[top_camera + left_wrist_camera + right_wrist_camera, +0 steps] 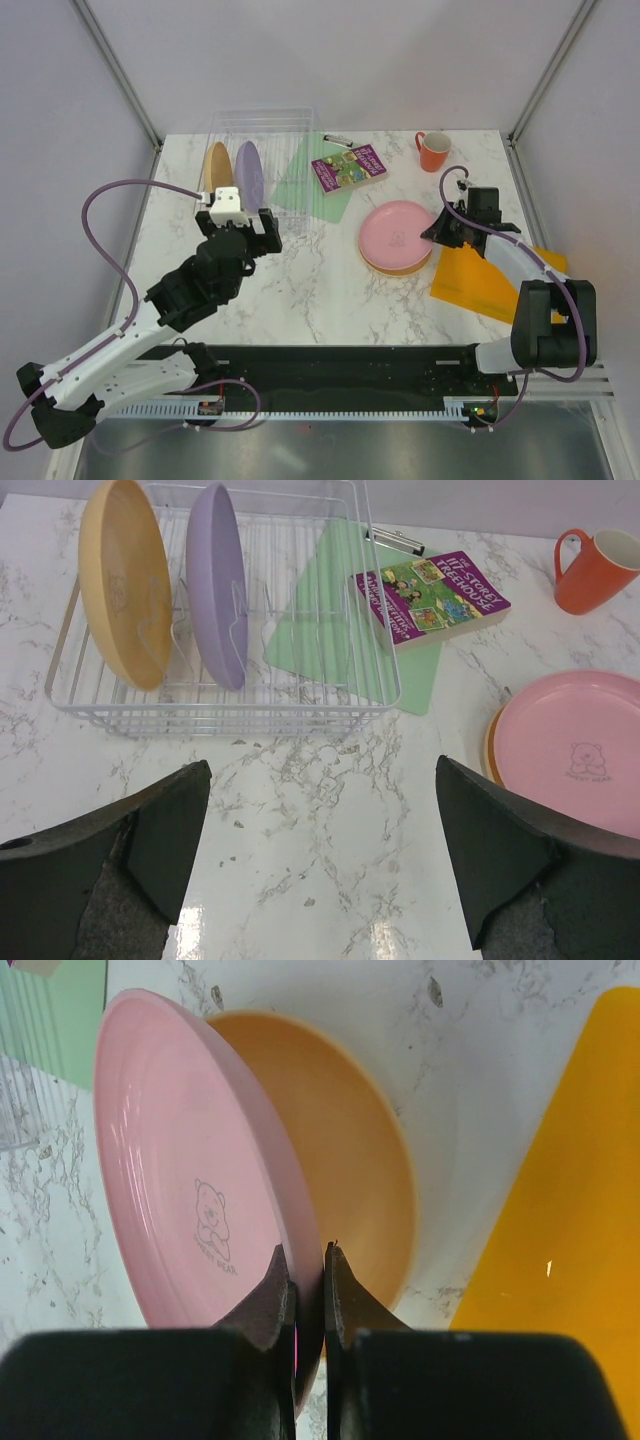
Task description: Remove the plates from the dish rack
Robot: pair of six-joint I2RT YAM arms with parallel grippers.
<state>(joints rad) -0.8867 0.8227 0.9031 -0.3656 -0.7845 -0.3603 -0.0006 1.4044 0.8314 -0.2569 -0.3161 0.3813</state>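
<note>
Plates unloaded: 2 of 4. The pink plate point(395, 232) is tilted just above the lower yellow-orange plate point(350, 1160) right of the worktop's point(320, 290) middle, with the right hand point(308, 1280) clamped on its rim. The lilac plate point(215, 580) and the racked yellow-orange plate point(122, 580) stand in the dish rack point(330, 695) at the far-left corner. The left hand point(320, 770) is apart and empty.

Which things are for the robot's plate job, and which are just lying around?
For the job: yellow plate and purple plate in the dish rack; pink plate, gripped by the right gripper, over an orange plate.
Lying about: orange mug, book, green sheet, yellow sheet.
</note>
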